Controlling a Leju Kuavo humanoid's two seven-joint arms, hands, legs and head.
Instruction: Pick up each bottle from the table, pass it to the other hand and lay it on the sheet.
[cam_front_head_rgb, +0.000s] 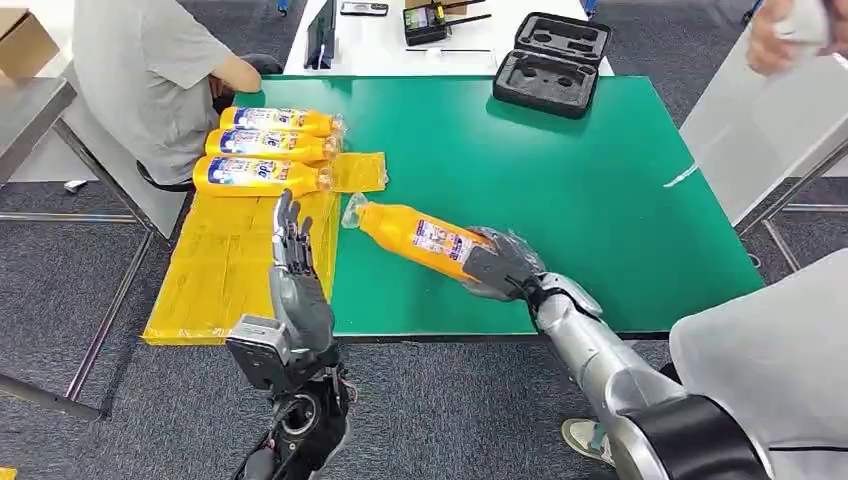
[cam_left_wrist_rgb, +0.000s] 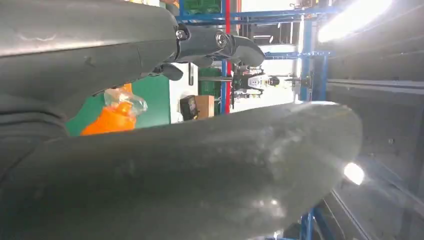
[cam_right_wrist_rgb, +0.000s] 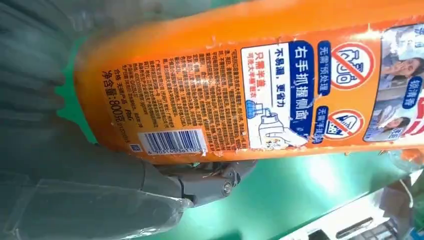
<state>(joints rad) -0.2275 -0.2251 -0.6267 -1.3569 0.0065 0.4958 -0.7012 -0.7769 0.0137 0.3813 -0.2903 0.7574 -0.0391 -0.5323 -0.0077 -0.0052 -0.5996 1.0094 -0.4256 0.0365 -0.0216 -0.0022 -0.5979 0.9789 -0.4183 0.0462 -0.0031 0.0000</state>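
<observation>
Two silver arms came up from the near edge of the scene. The left hand (cam_front_head_rgb: 291, 262) stood upright with its fingers straight and apart, holding nothing, high over the near right part of the yellow sheet (cam_front_head_rgb: 215, 275). The right hand (cam_front_head_rgb: 500, 267) gripped the base end of an orange bottle (cam_front_head_rgb: 420, 236), fingers wrapped around it; the right wrist view showed the label and barcode of that bottle (cam_right_wrist_rgb: 250, 85) pressed against the grey thumb. It was tilted over the green table (cam_front_head_rgb: 560, 190), its plastic-wrapped cap end pointing toward the left hand and lying close to the sheet's right edge. In the left wrist view the wrapped cap (cam_left_wrist_rgb: 120, 102) showed between the hand's grey parts. Farther back, three more orange bottles (cam_front_head_rgb: 265, 147) lay side by side on the sheet's far end, caps to the right. Beyond them sat a person in grey (cam_front_head_rgb: 150, 70), and a black foam-lined case (cam_front_head_rgb: 550, 62) lay open at the table's far edge.
</observation>
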